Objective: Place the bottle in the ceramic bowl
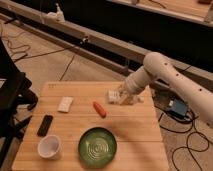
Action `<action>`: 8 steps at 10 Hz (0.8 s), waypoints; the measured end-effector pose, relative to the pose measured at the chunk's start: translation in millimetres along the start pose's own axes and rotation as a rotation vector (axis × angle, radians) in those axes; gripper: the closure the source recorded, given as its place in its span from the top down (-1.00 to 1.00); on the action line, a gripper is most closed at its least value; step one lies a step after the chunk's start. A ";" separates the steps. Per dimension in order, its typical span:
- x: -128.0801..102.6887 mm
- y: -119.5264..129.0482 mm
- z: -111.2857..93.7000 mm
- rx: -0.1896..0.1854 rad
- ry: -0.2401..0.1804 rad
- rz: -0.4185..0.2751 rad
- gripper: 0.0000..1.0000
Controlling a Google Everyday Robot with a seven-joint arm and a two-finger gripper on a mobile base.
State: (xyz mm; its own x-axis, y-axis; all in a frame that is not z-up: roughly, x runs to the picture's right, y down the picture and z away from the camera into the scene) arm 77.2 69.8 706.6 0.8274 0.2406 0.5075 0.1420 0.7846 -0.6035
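The bottle (114, 95), small and whitish, is held in my gripper (120, 97) high over the far part of the wooden table (137, 127). The gripper is shut on it, with the white arm (161, 70) reaching in from the right. The ceramic bowl (97, 146), a shallow green dish with spiral rings, sits at the table's front edge, well in front of and slightly left of the gripper. The bowl has nothing in it.
An orange-red carrot-like piece (99, 109) lies between gripper and bowl. A flat white packet (65, 104) lies at the left, a black remote (45, 125) in front of it, and a white cup (49, 147) left of the bowl. Cables and a rail run behind the table.
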 end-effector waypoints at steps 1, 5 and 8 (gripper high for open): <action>-7.1 16.6 2.7 -0.032 0.008 -0.002 -1.00; -25.6 67.5 4.4 -0.145 0.043 0.022 -1.00; -24.8 73.2 3.2 -0.158 0.049 0.033 -1.00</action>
State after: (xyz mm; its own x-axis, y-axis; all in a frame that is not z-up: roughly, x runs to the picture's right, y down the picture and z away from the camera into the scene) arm 65.4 123.1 651.8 0.8580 0.2333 0.4577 0.1949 0.6766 -0.7101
